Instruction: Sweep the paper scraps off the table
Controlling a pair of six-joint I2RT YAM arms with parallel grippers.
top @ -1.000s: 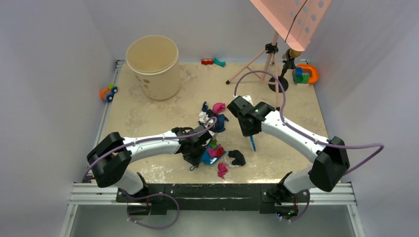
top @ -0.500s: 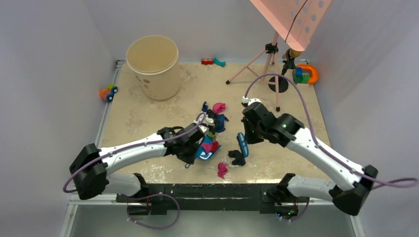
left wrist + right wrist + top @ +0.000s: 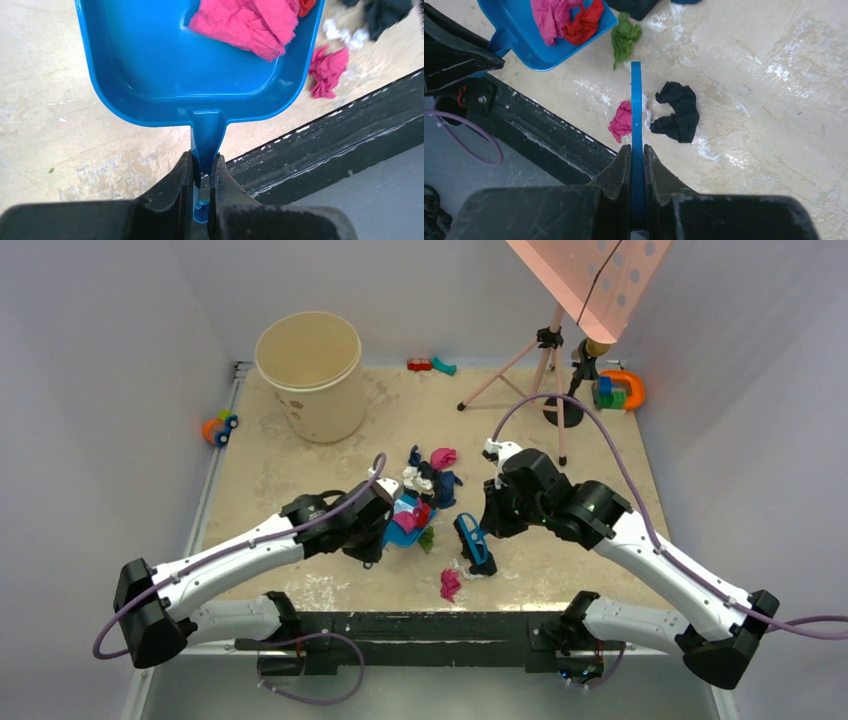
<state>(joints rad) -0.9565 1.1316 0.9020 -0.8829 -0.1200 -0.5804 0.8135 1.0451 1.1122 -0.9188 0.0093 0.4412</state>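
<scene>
My left gripper [image 3: 372, 532] is shut on the handle of the blue dustpan [image 3: 402, 526]; in the left wrist view [image 3: 204, 165] the pan [image 3: 190, 65] holds a pink scrap [image 3: 245, 22] and a red one [image 3: 306, 5]. My right gripper [image 3: 494, 516] is shut on the blue brush [image 3: 472, 541], seen edge-on in the right wrist view [image 3: 636, 100]. On the table [image 3: 300, 470] a pile of paper scraps [image 3: 432, 475] lies beyond the pan. A green scrap [image 3: 624, 35], a black one [image 3: 676, 110], a pink one [image 3: 621, 120] and a white bit [image 3: 647, 105] lie around the brush.
A beige bucket [image 3: 312, 375] stands at the back left. A tripod stand [image 3: 545, 360] and an orange ring with blocks [image 3: 620, 390] are at the back right. A toy car [image 3: 218, 427] sits at the left edge. The black base rail [image 3: 420, 625] runs along the near edge.
My left arm has carried the dustpan up and to the left, away from the near edge. My right arm has swung the brush up and left, over the black scrap.
</scene>
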